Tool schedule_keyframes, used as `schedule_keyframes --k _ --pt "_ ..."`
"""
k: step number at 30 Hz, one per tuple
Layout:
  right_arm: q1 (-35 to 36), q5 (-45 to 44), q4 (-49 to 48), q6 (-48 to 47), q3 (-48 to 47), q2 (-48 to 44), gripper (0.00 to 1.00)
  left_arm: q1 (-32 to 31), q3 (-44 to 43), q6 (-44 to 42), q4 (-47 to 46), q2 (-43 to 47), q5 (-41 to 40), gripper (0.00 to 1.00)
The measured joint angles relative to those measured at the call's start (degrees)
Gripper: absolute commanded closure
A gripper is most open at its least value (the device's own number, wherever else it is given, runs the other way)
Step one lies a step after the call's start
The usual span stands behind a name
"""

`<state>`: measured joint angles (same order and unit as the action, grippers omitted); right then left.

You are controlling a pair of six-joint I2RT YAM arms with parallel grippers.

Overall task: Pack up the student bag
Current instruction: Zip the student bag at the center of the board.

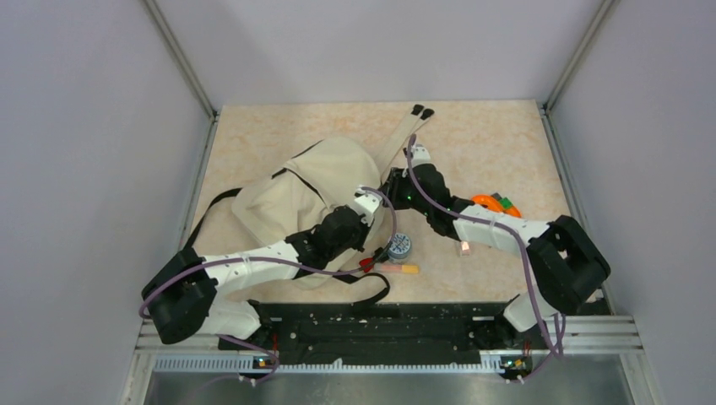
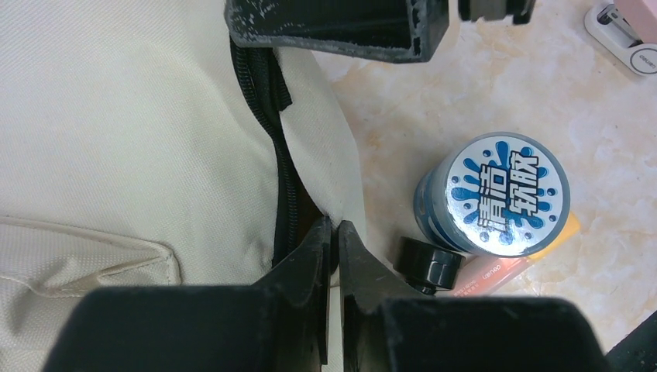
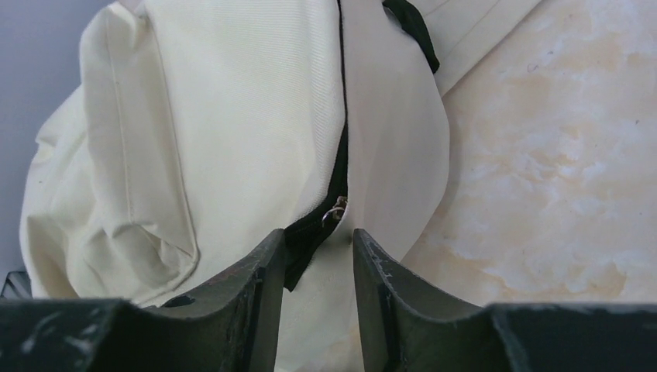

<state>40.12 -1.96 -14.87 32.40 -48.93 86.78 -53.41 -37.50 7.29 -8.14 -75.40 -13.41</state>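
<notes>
The student bag [image 2: 116, 139] is plain cream canvas with a black zipper [image 2: 285, 194]. The surface [image 2: 434, 108] is pale beige, marbled with tan veins. The round tub [image 2: 496, 198] has a white lid patterned with blue splashes and dots.

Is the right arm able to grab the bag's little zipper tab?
Probably yes: the zipper tab on the student bag sits just ahead of the right gripper, lined up with its parted jaws, nothing blocking it.

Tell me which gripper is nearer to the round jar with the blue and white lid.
Left. The left gripper pinches the student bag at its edge, right beside the jar; the right gripper stands farther off, open at the bag's zipper.
</notes>
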Motion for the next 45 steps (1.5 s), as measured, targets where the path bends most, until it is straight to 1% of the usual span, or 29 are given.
schedule_keyframes --k 4,7,10,14,21,24,30,35,39,42,45 --pt "0.0 -0.6 1.4 0.3 -0.9 1.6 0.7 0.0 0.0 0.0 0.0 0.0 0.0 0.94" --pt "0.0 -1.1 1.9 0.3 -1.1 2.0 0.91 0.0 0.0 0.0 0.0 0.0 0.0 0.94" --pt "0.0 -1.6 2.5 0.3 -1.4 2.0 1.0 0.0 0.0 0.0 0.0 0.0 -0.1 0.92" --pt "0.0 -1.9 2.6 0.4 -1.4 2.0 1.0 0.0 -0.3 0.0 0.4 0.0 -0.6 0.87" --pt "-0.1 -2.0 4.1 0.9 -0.8 -1.2 1.0 -0.2 -0.3 1.6 0.9 0.4 -1.2 0.7" --pt "-0.8 -1.0 2.3 2.2 1.4 -2.6 1.0 -0.3 -0.3 3.4 1.2 0.9 -1.2 0.61" --pt "-3.9 3.6 -2.6 5.8 7.2 -3.7 1.0 -0.4 -0.4 7.1 1.2 0.9 -1.0 0.49" --pt "-4.3 5.8 -4.5 6.9 7.4 -3.8 1.0 0.0 -2.2 9.4 1.2 -0.3 -2.6 0.47" --pt "-4.4 6.5 -5.4 7.3 7.8 -3.9 1.0 0.9 -4.0 10.4 0.0 -0.9 -2.5 0.47" --pt "-4.4 6.7 -5.8 7.3 8.0 -3.9 1.0 1.8 -6.3 10.7 -0.8 -2.7 -2.4 0.48" --pt "-4.4 6.9 -5.8 7.3 8.0 -3.9 1.0 3.3 -8.2 11.1 -1.4 -4.7 -1.6 0.52"
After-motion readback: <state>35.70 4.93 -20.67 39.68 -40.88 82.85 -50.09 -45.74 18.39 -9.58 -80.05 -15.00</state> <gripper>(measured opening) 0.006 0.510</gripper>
